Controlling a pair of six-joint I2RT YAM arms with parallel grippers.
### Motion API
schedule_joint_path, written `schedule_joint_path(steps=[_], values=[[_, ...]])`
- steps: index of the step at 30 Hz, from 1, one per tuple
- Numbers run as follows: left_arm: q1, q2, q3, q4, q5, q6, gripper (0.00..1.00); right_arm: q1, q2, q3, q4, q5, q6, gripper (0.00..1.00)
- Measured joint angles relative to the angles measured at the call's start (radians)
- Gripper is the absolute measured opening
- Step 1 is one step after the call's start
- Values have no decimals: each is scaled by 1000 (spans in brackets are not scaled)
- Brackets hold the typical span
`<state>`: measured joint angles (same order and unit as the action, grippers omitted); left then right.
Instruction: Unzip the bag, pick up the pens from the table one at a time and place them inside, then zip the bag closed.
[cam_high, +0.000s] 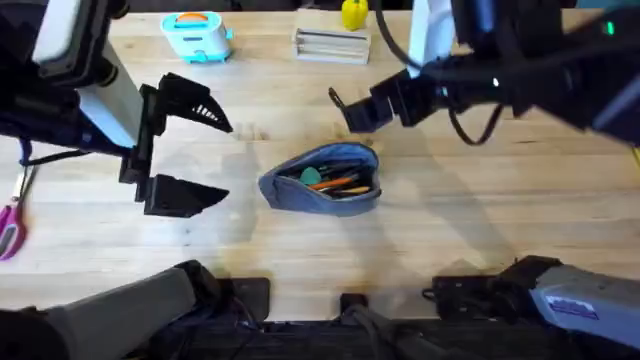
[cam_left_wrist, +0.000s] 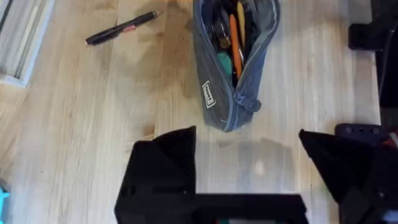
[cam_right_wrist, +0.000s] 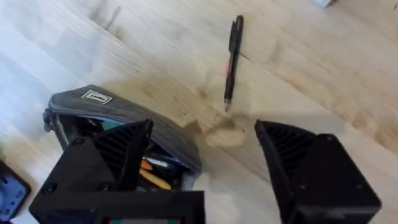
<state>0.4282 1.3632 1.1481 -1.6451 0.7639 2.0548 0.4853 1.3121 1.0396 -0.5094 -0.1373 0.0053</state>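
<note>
Bag (cam_high: 322, 180) lies near the middle of the table (cam_high: 480, 230), unzipped along its top, with an orange pen (cam_high: 340, 183) and something teal showing inside the opening. My left gripper (cam_high: 190, 150) hangs over the wood to the bag's left with its black fingers spread wide, clasping nothing and touching nothing. My right gripper (cam_high: 345, 108) sits beyond the bag toward the far side; from above I see only its dark body and cannot judge the gap, but my right wrist view shows my right gripper (cam_right_wrist: 202, 149) with its fingers well apart and bare, one of them in front of the bag (cam_right_wrist: 124, 124).

A small white label is stitched on the bag's side, seen on the bag (cam_left_wrist: 233, 62) from my left wrist and again from my right; its writing is too small for me to read.

My left wrist view shows my left gripper (cam_left_wrist: 249, 155) near the bag's closed end and its metal zipper pull (cam_left_wrist: 249, 102), which the overhead does not resolve. Both wrist views show the black pen (cam_left_wrist: 122, 28) lying flat on the bare table apart from the bag, the same black pen (cam_right_wrist: 232, 62) with a red band on its barrel. From above I also see pink-handled scissors (cam_high: 10, 230) at the left edge
</note>
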Motion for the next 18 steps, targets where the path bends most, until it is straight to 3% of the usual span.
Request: schedule_joint_path(steps=[11,18], values=[[0,0,0,3,0,0,993,-6,326,400,-273,-10,25,995],[0,0,0,3,0,0,993,-6,473,496,-312,-10,26,996]])
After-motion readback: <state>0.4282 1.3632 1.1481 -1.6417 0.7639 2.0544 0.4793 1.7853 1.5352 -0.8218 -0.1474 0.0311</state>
